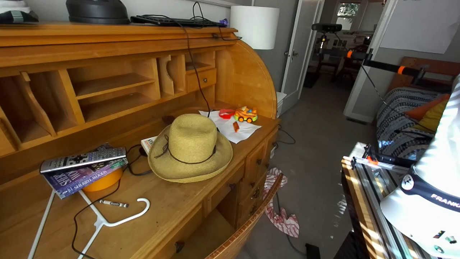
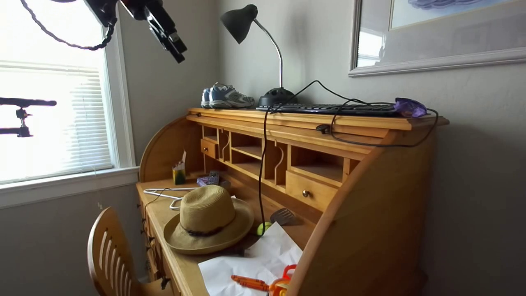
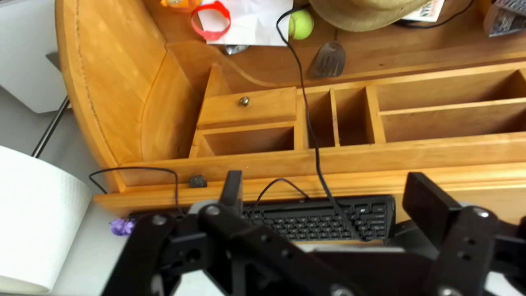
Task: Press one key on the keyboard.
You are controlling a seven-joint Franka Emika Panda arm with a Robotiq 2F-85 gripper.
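your white arm (image 1: 440, 158) wears a dark band (image 1: 427, 190) lettered "franka"; your black gripper (image 3: 328, 193) has blocky fingers (image 3: 428, 203) and silver screws (image 3: 212, 210); your cable (image 2: 87, 48) looks dark, twisted.

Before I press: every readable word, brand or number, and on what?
"SHERRYL WOODS": spine of the purple paperback book; cover lettering partly hidden.
"FRANKA", cropped: dark band on the white robot arm.
"MAN": small white book.
Too small or blurred: black keyboard, white wrapped crayon, grey-spined book.
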